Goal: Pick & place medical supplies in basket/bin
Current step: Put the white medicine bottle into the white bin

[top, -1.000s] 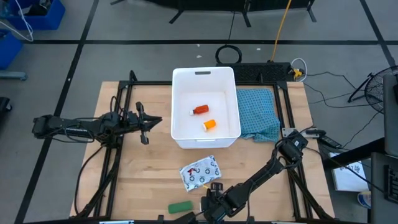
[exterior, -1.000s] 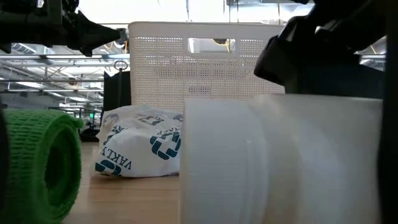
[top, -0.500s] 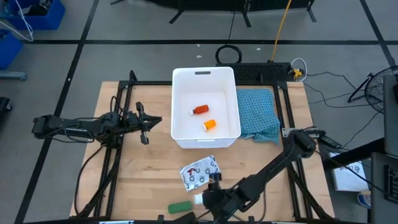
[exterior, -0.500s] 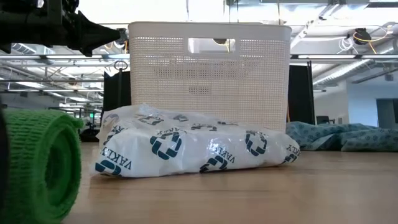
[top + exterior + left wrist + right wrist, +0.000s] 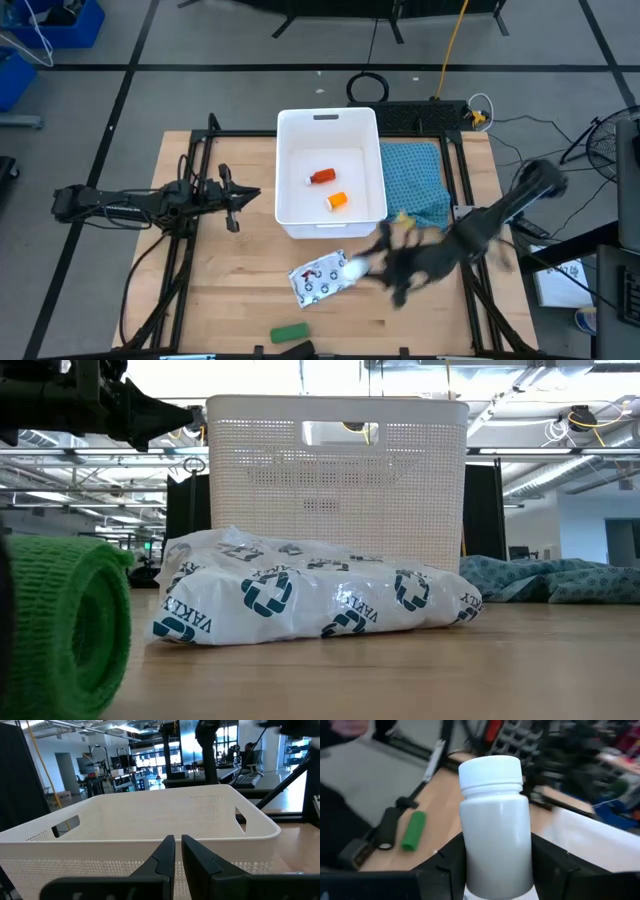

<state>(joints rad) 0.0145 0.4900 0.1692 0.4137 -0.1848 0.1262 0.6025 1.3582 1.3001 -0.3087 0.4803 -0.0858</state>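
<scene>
White bottle (image 5: pixel 495 825), clamped in right gripper (image 5: pixel 495 870) just beside tub (image 5: pixel 330 125): carry level over the rim before releasing; left gripper (image 5: pixel 178 857), nearly closed and empty, waits beside tub.

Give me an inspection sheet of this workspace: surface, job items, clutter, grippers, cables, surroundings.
Surface: wooden table, bare wood between items.
Job items: white bin holds a red bottle and an orange bottle; printed pouch and green roll lie on the table.
Clutter: teal cloth beside the bin.
Grippers: right gripper holds a white bottle; left gripper shut, facing the bin.
Cables: yellow cable on the floor.
Surroundings: blue crates.
</scene>
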